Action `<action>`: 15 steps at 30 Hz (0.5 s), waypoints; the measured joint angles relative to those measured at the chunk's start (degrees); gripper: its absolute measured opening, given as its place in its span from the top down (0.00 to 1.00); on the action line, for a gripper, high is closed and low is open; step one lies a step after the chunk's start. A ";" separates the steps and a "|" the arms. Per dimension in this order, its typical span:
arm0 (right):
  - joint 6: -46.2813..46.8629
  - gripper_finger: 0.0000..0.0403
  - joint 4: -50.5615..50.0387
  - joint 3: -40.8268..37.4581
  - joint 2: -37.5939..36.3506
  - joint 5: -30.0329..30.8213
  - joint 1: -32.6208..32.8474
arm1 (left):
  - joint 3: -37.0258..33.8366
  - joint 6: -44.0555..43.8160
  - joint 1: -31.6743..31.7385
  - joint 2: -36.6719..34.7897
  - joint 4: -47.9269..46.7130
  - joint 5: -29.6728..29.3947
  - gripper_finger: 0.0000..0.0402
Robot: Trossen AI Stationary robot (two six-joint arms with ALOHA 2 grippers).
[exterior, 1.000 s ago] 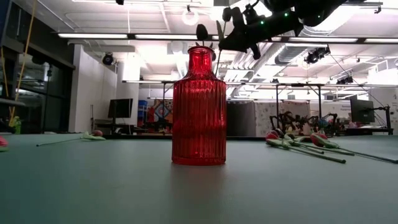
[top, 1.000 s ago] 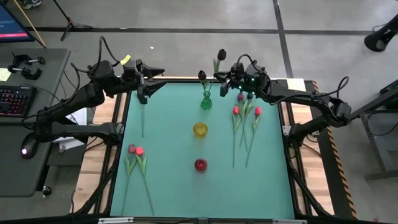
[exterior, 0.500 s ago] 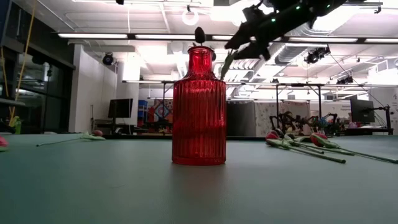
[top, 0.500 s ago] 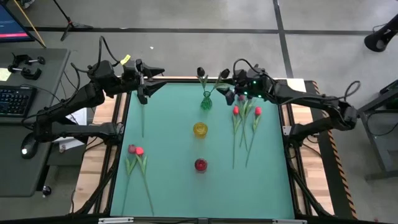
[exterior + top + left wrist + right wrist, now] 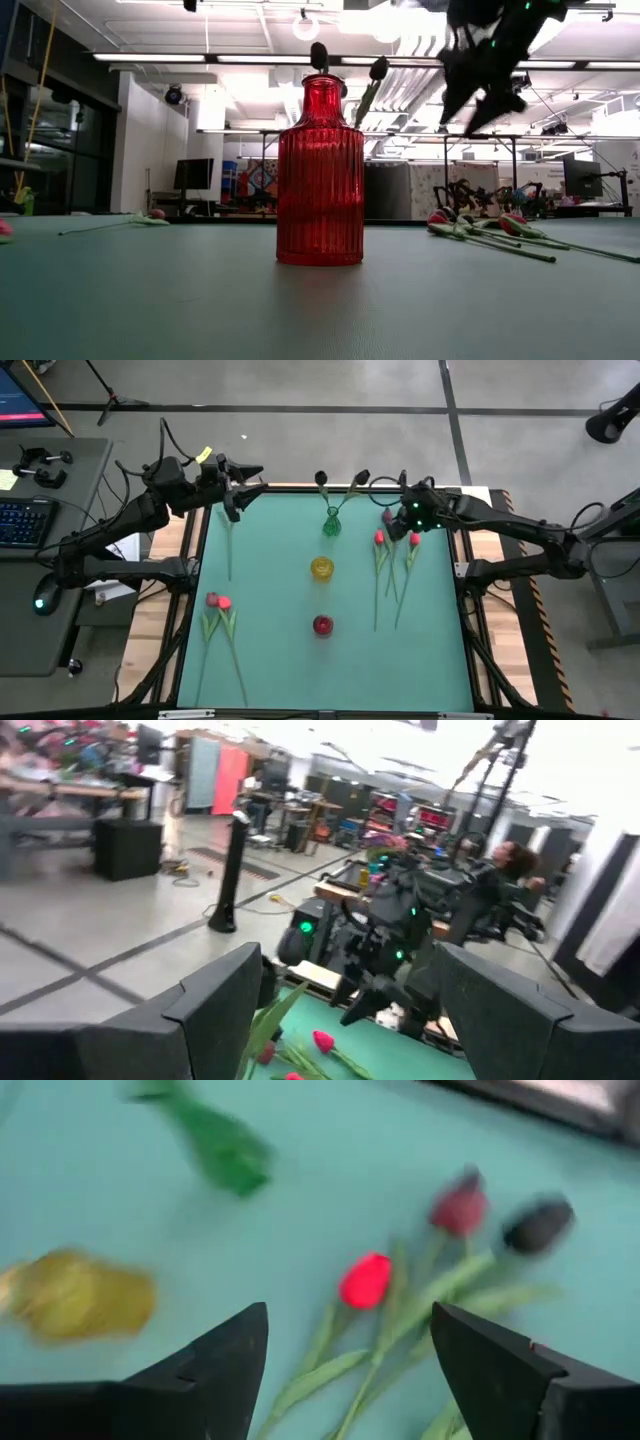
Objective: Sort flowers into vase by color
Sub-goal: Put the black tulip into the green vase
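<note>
The flowers were artificial tulips, judged very light, with thin springy stems, soft leaves and small heads that would crush or snag, so the mid-stem looked the best place to pinch, low enough that the head would not droop. In the high view a loose bunch lay right of centre: two bright red heads were countable plus at least one darker one partly under the right gripper; the right wrist view showed one red, one maroon and one near-black head there. A second pair lay at lower left, one pink-maroon and one red. One lone stem lay at upper left, its head hidden by the left arm. Two dark-headed flowers stood in the green vase at top centre, leaning apart. The yellow vase in the middle and the red vase below it each held nothing visible; three vases in all, in a column down the green table. The right gripper hovered at upper right above the bunch, fingers spread and holding nothing. The left gripper waited at the upper left table edge, fingers also apart and empty. A person sat beyond the table in the left wrist view.
</note>
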 joint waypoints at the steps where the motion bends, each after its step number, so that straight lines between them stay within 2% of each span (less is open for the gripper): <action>1: 2.86 0.35 0.30 -1.01 0.84 -0.02 -0.68 | 0.00 -0.68 0.00 0.28 -0.02 -0.65 0.29; 7: 11.57 0.38 3.32 -6.09 9.16 2.35 -5.84 | 0.00 -2.91 -0.02 2.04 -0.03 -1.39 0.29; 15: 13.45 0.44 10.31 -6.21 20.78 3.04 -12.60 | 0.00 -4.33 -0.02 3.21 -0.02 -1.42 0.29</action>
